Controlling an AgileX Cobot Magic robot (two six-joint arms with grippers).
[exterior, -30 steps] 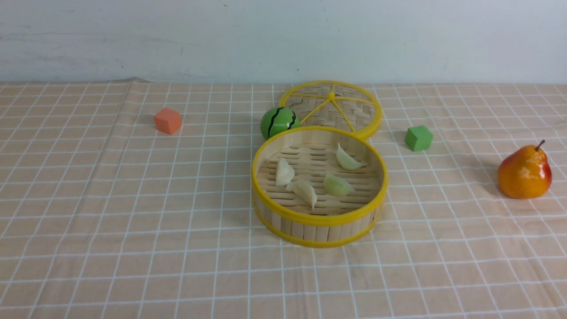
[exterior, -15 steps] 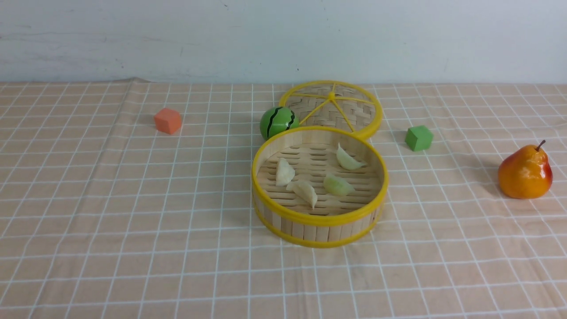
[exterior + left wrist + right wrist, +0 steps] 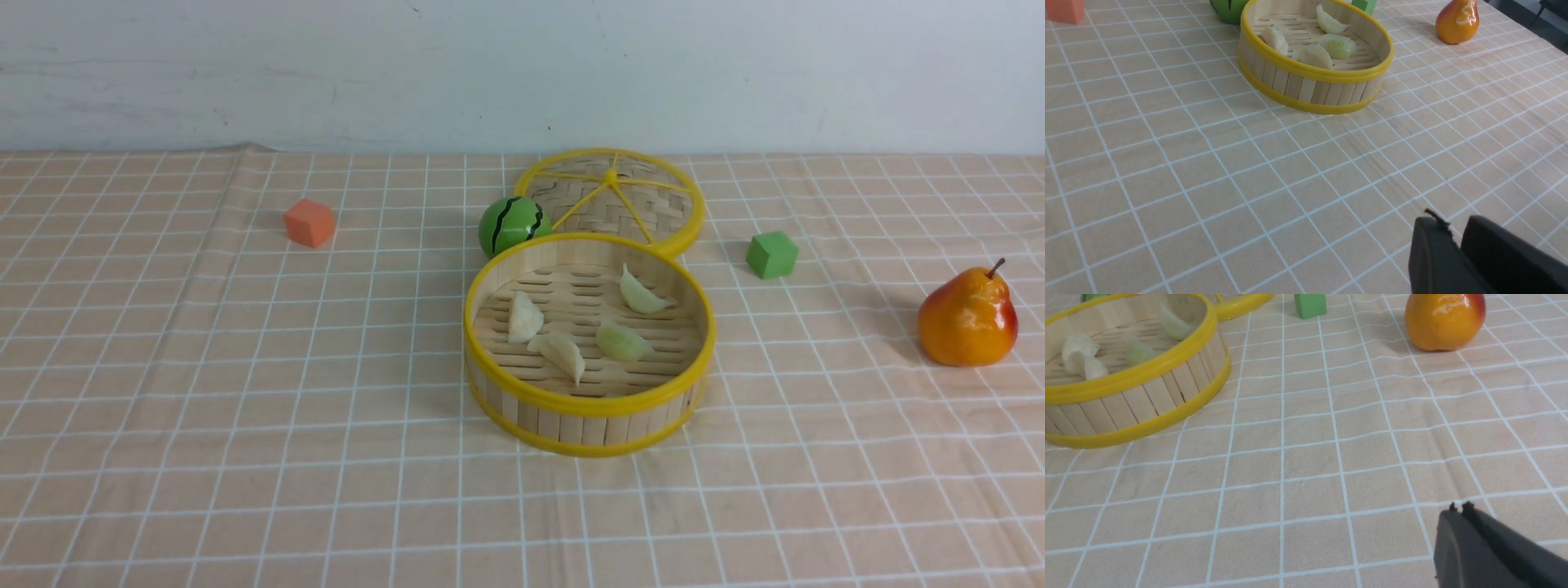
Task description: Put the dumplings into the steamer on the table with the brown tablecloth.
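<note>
Dumplings [image 3: 581, 327]: all four sit inside the steamer [image 3: 588, 412], on its slatted floor, two cream-white toward the robot's left, two pale green toward its right, none touching the wall as far as the front view shows. Steamer stands upright near the middle of the surface [image 3: 245, 457], on the brown tablecloth [image 3: 816, 490]; nothing dumpling-like lies on the cloth outside it. Judgement: task looks done, so the step in hand is prob. just pulling back and parking w/o disturbing anything. To do that well: keep both arms low-risk, i.e. lift away from the basket rather than sweep across it, don't drag on the creased cloth (a tug could shift the steamer), and leave the lid [image 3: 611, 200] where it lies behind the steamer, since covering isn't asked for. Left claw [image 3: 1459, 232]: jaws stand close w/ only a narrow slit between the black tips, nothing held. Right claw [image 3: 1458, 508]: tips pressed together, empty. Both hang well apart from the steamer, on the robot's near side, and neither shows in the front view. From the left wrist view the dumplings lie far ahead of the claw over open cloth; same for the right, w/ the steamer off to the robot's left of it and the pear [image 3: 1443, 320] farther out.
</note>
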